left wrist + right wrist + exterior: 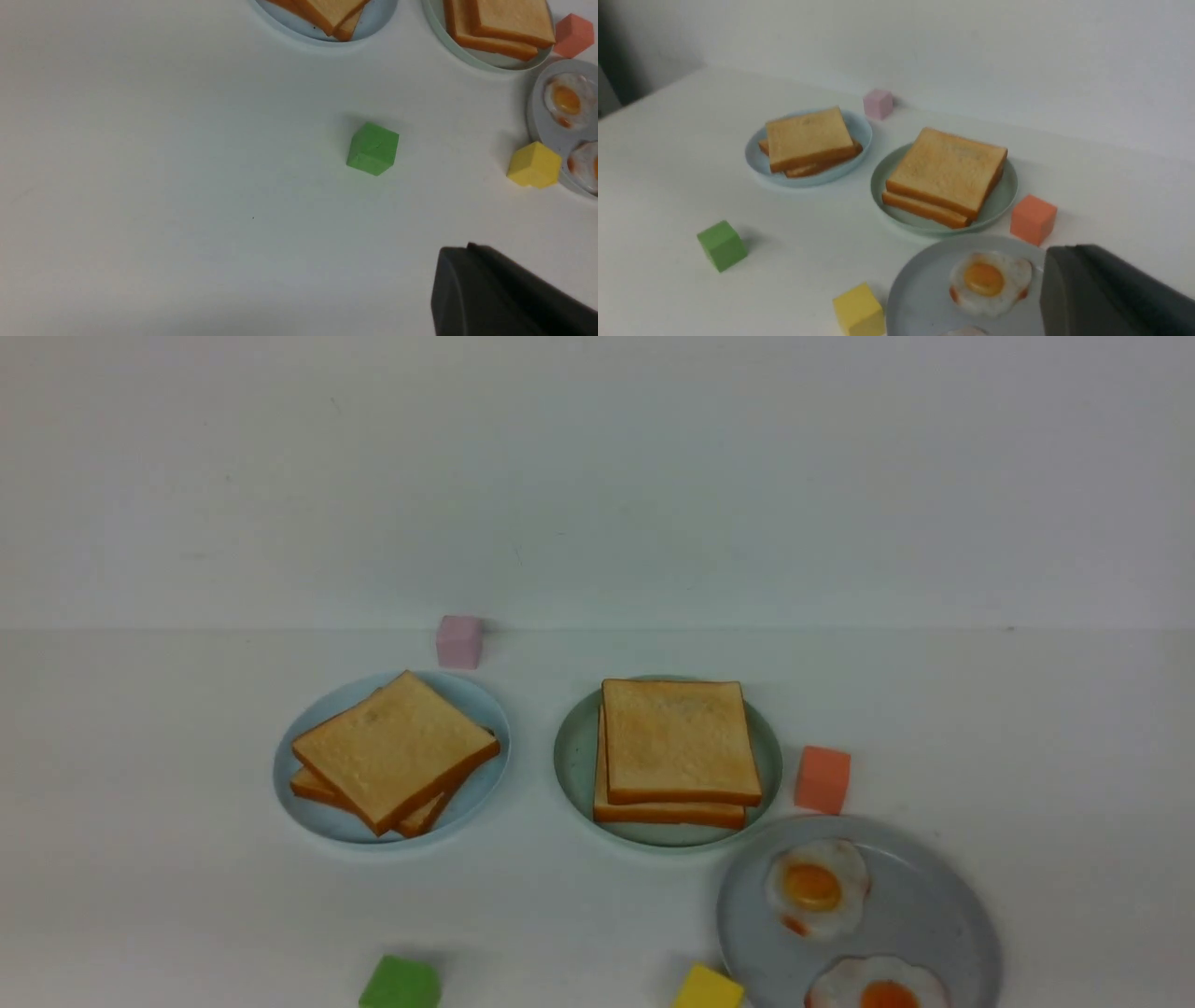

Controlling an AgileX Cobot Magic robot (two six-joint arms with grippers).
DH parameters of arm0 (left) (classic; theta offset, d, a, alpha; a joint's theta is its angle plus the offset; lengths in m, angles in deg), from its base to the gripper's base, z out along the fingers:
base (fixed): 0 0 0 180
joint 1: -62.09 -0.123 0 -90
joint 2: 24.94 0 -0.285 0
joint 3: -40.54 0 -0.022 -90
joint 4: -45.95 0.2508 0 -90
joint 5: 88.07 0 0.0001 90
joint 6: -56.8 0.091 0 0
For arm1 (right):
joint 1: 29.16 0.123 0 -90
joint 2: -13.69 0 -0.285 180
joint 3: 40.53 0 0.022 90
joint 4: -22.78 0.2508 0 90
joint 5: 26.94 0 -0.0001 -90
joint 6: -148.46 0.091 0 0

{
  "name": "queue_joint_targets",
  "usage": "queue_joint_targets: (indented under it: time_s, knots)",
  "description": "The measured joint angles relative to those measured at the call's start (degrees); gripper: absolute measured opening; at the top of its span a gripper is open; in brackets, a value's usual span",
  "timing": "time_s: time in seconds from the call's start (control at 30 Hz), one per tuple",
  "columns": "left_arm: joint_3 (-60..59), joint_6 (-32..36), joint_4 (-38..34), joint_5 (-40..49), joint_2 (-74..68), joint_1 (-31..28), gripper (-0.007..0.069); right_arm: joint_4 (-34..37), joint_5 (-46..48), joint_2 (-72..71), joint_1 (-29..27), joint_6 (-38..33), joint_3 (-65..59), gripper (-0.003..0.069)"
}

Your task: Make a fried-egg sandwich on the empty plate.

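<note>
Front cam gives me no part of either arm. Left wrist cam: only the left gripper's two shut fingers show, matte dark grey, near-black, w/ rounded ends and one straight raised ridge along their top edge. Right wrist cam: same kind of fingers on the right gripper, dark charcoal, smooth, rounded at the end. Can't make out screws, cables or markings on either.
</note>
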Motion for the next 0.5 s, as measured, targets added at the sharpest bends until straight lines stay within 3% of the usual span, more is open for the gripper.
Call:
queue_joint_targets:
  time_s: [0.5]
  knots:
    - [0.0, 0.0, 0.0, 0.7, 0.0, 0.0, -0.0013, 0.4, -0.4, -6.5, 0.0, 0.0, -0.9, 0.0059]
